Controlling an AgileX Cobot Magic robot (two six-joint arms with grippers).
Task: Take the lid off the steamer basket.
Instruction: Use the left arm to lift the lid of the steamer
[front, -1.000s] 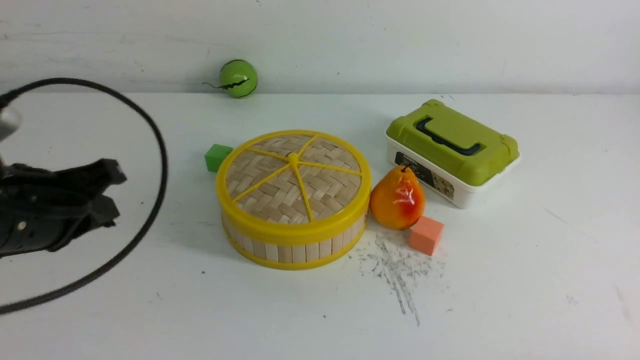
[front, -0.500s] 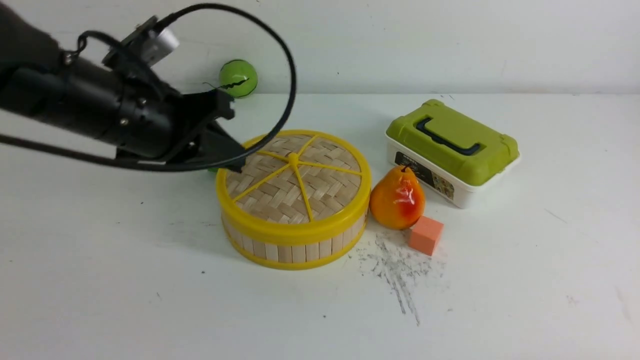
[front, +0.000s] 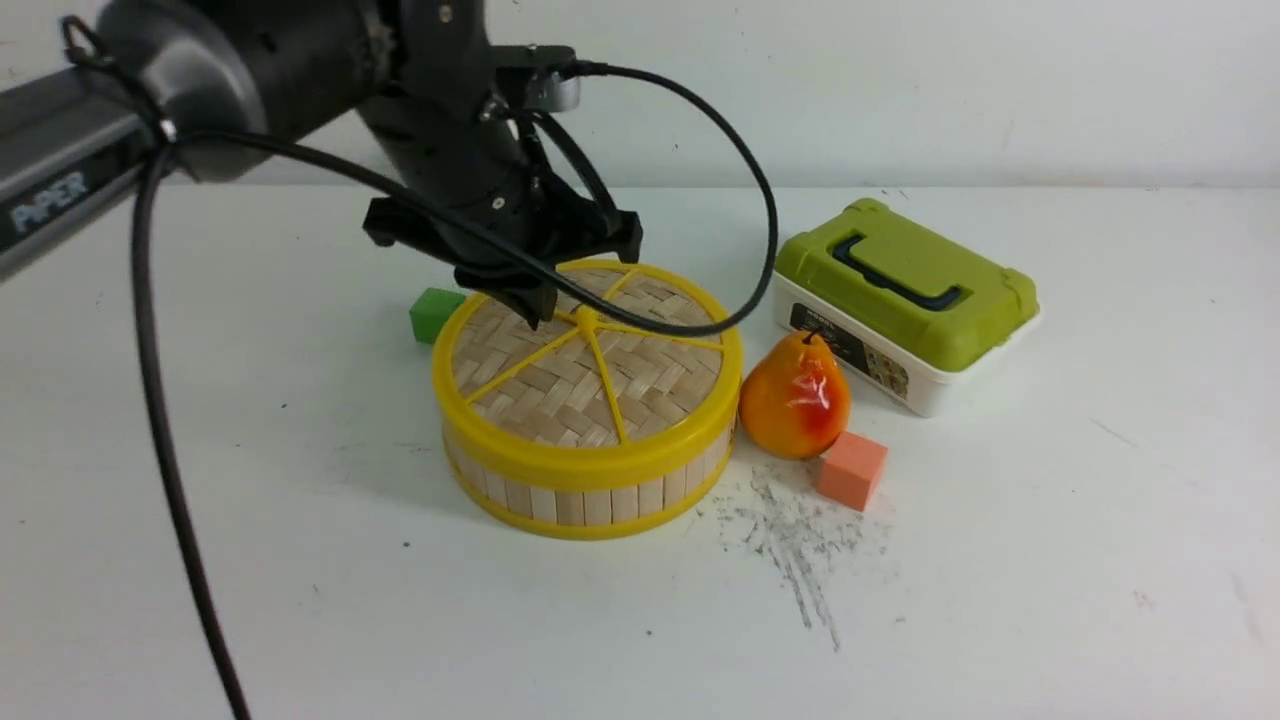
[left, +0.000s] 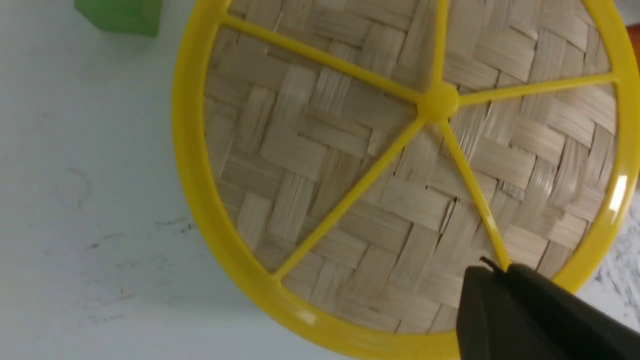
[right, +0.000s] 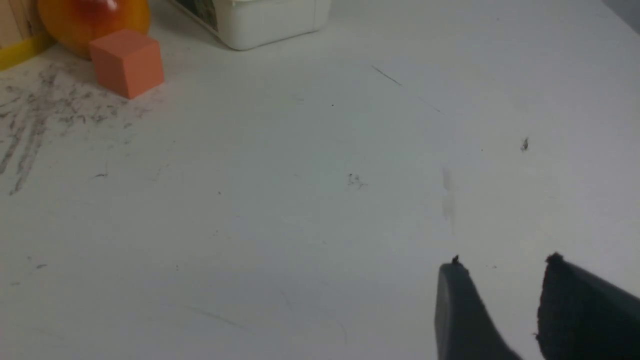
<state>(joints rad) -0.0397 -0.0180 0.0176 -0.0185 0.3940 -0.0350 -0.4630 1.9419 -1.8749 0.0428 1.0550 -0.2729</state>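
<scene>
The left gripper (front: 540, 312), fingers drawn together to a point, hangs just above the flat woven-bamboo lid with yellow rim and spokes (front: 590, 380), beside its hub. Under it, that lid covers the round bamboo-slat steamer basket (front: 585, 500), hiding the inside. Well to its right stands a white rectangular box (front: 905, 290), green lid closed. The right gripper (right: 500, 265), slightly parted, holds nothing.

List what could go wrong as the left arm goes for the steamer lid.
The left gripper hangs over the thin yellow spokes of the woven bamboo lid with yellow rim; the jaws may slip off them.
The lid caps the round bamboo-slat steamer basket, so the basket might lift too, or drag into the orange-yellow pear beside it.
The black cable loop hangs over the lid and could snag.
</scene>
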